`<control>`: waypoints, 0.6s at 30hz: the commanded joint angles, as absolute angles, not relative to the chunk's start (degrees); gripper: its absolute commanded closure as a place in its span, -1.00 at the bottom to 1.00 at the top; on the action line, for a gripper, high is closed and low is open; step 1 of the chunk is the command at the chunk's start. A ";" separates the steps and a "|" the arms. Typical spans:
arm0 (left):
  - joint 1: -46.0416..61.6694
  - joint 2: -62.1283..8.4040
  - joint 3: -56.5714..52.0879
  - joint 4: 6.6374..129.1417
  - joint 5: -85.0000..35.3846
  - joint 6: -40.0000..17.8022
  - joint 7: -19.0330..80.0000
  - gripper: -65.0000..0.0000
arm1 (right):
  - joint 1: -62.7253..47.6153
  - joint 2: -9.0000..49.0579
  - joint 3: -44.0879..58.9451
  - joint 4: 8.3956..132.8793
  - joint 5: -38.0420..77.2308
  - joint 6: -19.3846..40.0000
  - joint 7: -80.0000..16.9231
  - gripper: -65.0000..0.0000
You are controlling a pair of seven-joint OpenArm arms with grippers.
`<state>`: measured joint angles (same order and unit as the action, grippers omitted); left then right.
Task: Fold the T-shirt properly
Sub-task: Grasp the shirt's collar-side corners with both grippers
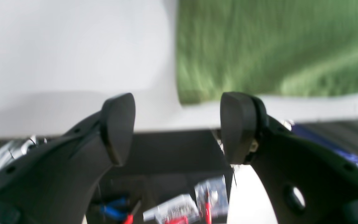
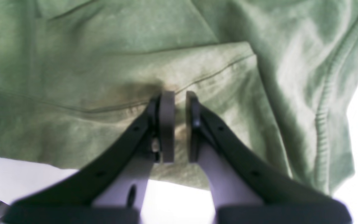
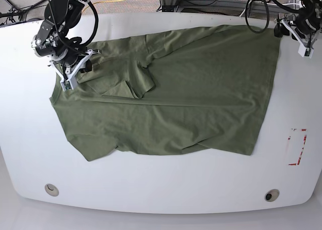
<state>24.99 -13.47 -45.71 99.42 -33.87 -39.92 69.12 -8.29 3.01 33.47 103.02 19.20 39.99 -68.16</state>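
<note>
Item: white table (image 3: 166, 184), rounded corners, two round fittings set near its front edge, a red-and-white marker (image 3: 297, 147) on its right part in the base view. Beyond the far edge: grey floor with black and yellow cables. Lying on the table: the T-shirt (image 3: 201, 104), olive green, wrinkled, spread across the middle with one sleeve folded in over the body. Left gripper (image 1: 177, 127): jaws spread wide, nothing between them, held over the table's corner just beside the shirt's edge; under it, past the table edge, a dark bin with blurred red and blue items. Right gripper (image 2: 180, 124): fingers drawn nearly together above a seam of the cloth; nothing is held in the narrow gap, and the T-shirt lies below it.
</note>
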 commanded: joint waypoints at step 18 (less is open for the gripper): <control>23.69 -13.85 -41.98 94.73 -33.89 -40.00 69.14 0.77 | -9.01 3.38 33.80 104.40 19.91 40.00 -67.38 0.80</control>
